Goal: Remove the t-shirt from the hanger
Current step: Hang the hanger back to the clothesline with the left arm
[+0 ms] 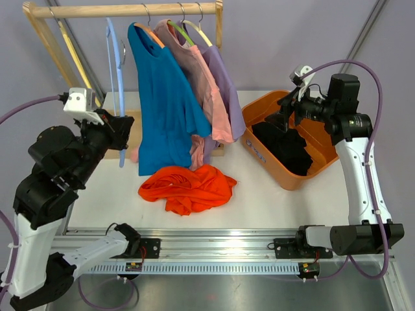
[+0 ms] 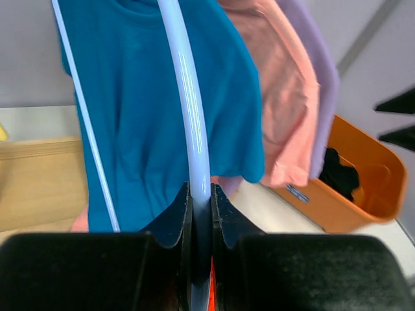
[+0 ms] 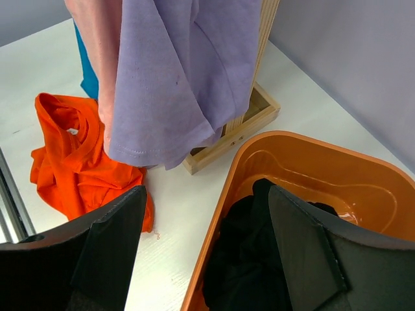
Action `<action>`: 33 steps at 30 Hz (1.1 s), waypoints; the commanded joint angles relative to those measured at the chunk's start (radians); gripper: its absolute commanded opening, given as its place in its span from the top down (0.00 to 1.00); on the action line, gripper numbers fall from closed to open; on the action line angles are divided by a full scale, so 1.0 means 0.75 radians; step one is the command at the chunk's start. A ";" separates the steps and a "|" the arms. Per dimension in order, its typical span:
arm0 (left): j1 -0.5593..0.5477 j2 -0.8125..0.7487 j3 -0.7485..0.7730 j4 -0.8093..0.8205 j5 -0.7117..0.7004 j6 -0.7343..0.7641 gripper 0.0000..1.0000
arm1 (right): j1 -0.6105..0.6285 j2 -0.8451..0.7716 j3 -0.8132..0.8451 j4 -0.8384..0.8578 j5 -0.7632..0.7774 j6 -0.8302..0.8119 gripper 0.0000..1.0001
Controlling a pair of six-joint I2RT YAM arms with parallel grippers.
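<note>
The light-blue plastic hanger [image 1: 117, 78] hangs bare, seen edge-on. Its long axis is nearly vertical, from the wooden rail of the clothes rack [image 1: 130, 10] down past the left gripper [image 1: 122, 129]. That gripper's fingers [image 2: 227, 214] are clamped on the hanger partway down its length.

The crumpled orange t-shirt [image 1: 188, 188] lies off the hanger on the white worktop [image 1: 272, 201], near its near edge, below the hems of the hanging teal t-shirt [image 1: 165, 103], pink t-shirt [image 1: 204, 91] and lilac t-shirt [image 1: 224, 84]. The heap's longer axis runs left to right, parallel to the near edge. Bare worktop shows on both sides of it.

The right gripper [image 1: 285, 110] hovers over the orange plastic bin [image 1: 259, 152] at the right edge, jaws wide apart and holding nothing. A black garment [image 1: 288, 146] lies in the bin.
</note>
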 commanded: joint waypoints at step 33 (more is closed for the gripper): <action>1.133 0.737 0.203 0.877 0.847 -0.880 1.00 | -0.010 -0.061 -0.145 0.237 -0.124 0.185 0.17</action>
